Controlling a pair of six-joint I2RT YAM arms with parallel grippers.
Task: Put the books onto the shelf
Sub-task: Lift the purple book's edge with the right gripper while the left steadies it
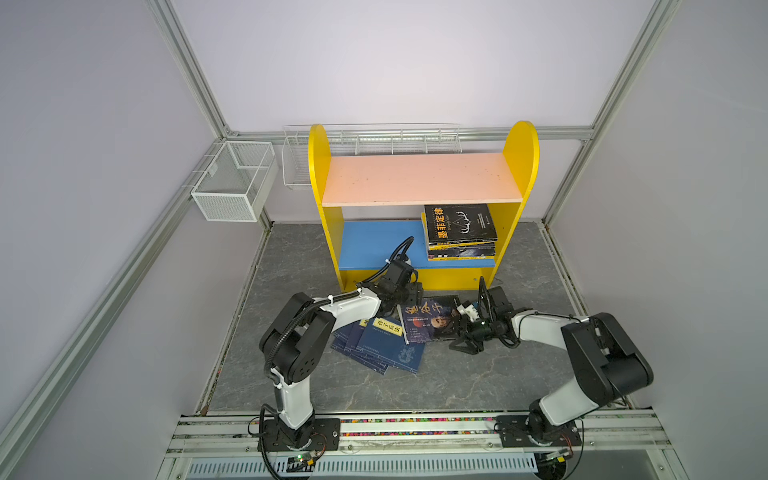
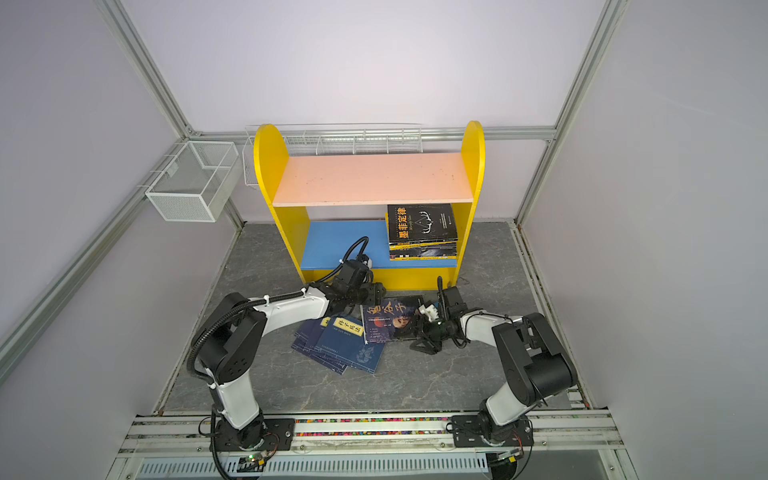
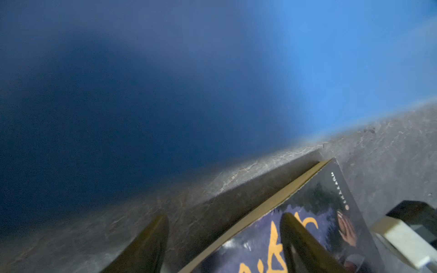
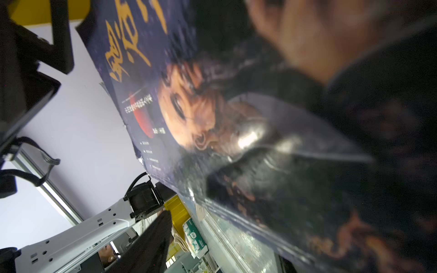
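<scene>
The purple book (image 1: 428, 318) lies at the middle of the frame on the table (image 1: 457, 374), just before the shelf (image 1: 419, 178), its long axis running along the shelf, title edge nearest it. The right hand (image 1: 459, 322) stands open at its right edge; the left hand (image 3: 224, 236) stands spread over its far-left corner.

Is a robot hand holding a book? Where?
No. The right gripper stands open at the purple book's side edge. The left gripper stands open.

Pale lilac walls (image 1: 395, 62), aluminium framing (image 1: 195, 79), grey marbled floor (image 1: 457, 382), seemingly evenly lit.
</scene>
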